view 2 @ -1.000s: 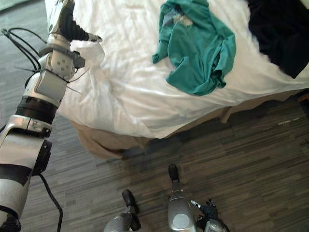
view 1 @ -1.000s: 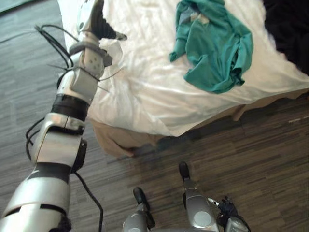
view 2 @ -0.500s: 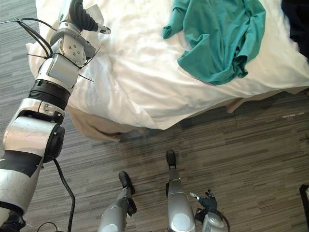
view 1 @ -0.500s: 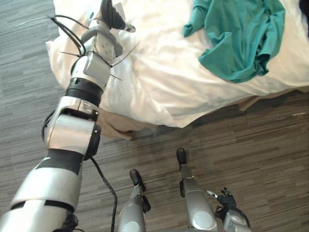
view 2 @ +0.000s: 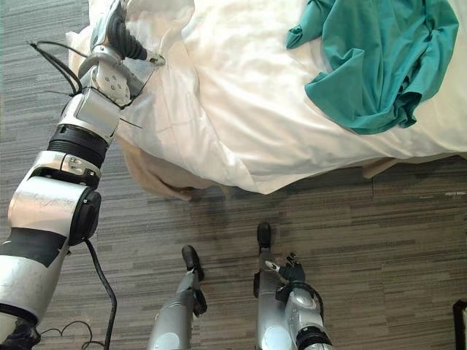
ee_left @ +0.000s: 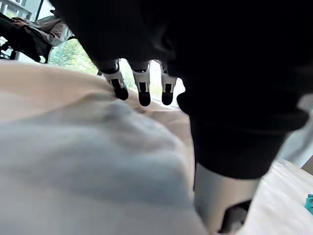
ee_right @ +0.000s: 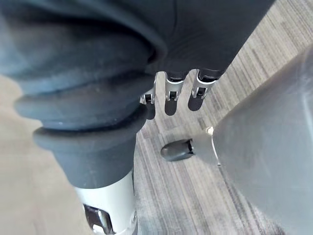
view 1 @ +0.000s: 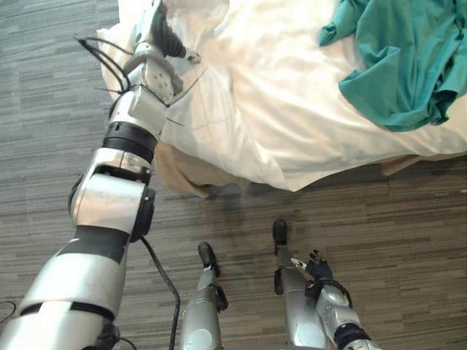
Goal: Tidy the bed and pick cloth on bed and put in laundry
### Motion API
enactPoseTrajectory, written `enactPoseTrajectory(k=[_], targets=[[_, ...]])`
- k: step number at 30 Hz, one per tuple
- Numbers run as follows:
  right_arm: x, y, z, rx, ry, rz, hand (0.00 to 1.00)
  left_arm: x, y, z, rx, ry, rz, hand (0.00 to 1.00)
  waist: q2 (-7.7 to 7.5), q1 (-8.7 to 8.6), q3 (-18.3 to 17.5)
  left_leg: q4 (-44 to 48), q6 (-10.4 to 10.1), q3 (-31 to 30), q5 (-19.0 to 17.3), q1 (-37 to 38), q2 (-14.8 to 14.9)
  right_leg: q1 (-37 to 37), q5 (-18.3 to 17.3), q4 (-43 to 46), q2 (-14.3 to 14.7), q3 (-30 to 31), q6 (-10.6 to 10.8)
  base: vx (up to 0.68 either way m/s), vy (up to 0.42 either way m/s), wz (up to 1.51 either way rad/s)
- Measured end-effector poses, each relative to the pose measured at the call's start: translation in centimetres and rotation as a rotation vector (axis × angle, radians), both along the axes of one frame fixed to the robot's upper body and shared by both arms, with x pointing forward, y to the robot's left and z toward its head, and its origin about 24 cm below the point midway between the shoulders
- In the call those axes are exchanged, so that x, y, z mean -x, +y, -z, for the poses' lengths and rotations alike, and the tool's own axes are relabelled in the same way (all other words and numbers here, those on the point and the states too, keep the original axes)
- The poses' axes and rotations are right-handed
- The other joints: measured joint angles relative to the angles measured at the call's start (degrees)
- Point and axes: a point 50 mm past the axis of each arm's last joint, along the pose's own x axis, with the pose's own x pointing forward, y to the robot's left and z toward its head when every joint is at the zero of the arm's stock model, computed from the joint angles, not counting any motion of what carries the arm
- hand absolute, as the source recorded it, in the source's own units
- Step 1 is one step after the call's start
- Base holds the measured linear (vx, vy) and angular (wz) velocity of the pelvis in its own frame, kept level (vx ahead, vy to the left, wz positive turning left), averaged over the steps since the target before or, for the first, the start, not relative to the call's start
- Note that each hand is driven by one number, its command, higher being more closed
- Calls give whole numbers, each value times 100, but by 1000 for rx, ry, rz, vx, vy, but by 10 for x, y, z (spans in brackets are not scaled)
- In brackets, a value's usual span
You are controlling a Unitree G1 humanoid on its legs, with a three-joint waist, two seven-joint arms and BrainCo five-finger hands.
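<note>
Judging reach: the teal cloth [view 1: 405, 62] lies well right of my left robot hand [view 1: 166, 38], fingers straight, empty, over the bed [view 1: 277, 109]. My right robot hand [view 1: 315, 267] hangs relaxed, empty, probably better placed.

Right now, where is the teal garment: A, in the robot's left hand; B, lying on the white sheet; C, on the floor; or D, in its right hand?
B: the teal garment lies crumpled on the white sheet, apart from the left hand at the bed's corner.
</note>
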Motion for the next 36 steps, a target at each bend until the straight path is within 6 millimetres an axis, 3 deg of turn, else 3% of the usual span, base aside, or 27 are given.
enactPoseTrajectory(k=[5,9,14,17,23,24,25,27,29,31,34,36], targets=[[0,5,3,0,22,-18,0,2,4,10,-9,-11,24,100,-60,-6,-65,-2,12,156,21,-78,70,-140,35,-31,85,104,5,-17,-5,-16],[5,9,8,11,58,-33,0,4,11,27,-34,8,26,100,-185,-33,-478,-5,7,301,18,-161,130,-292,38,-64,177,225,3,11,-24,-17],[12,9,14,37,89,-46,0,4,12,53,-83,74,29,100,-209,-155,-786,-4,6,354,16,-70,130,-183,46,-124,177,241,14,5,-7,-3],[24,7,19,38,117,-37,0,6,14,78,-118,132,31,100,-216,-176,-885,-4,-7,360,2,154,132,67,46,-167,174,234,15,3,-1,2],[57,2,35,60,214,-42,0,30,31,164,-118,314,39,100,-169,-159,-1145,-3,-16,285,-57,751,138,812,-4,-278,142,25,-3,-2,-1,13],[60,1,36,61,225,-41,0,39,38,185,-103,366,26,0,-159,-142,-1157,-3,-15,285,-57,942,132,1031,-28,-281,126,-31,-15,-11,13,26],[62,0,37,62,229,-40,0,44,42,195,-93,392,17,0,-144,-135,-1186,-3,-15,284,-57,1018,127,1127,-51,-280,112,-65,-10,-23,21,26],[69,-8,39,73,251,-39,0,67,59,235,-50,497,-26,0,-57,6,-1408,-5,22,260,-82,1159,81,1321,-117,-277,60,-167,12,-28,23,25],[75,-18,40,82,268,-24,0,85,73,256,-36,563,-69,0,55,88,-1497,-11,30,262,-130,1253,49,1495,-152,-276,-7,-288,24,-23,32,38],[84,-26,42,88,291,7,0,104,84,254,-74,549,-56,0,133,142,-1552,-43,40,256,-135,1268,69,1642,-250,-275,-60,-431,75,-40,23,50],[107,-32,48,70,349,13,0,152,105,236,-49,475,-16,0,179,275,-1679,-44,56,208,-121,1368,55,1899,-370,-280,-144,-742,134,27,12,53],[127,-36,53,52,399,32,0,184,125,253,37,508,-109,0,164,500,-1822,-41,81,179,-100,1549,36,2142,-373,-320,-166,-766,158,141,12,27]])
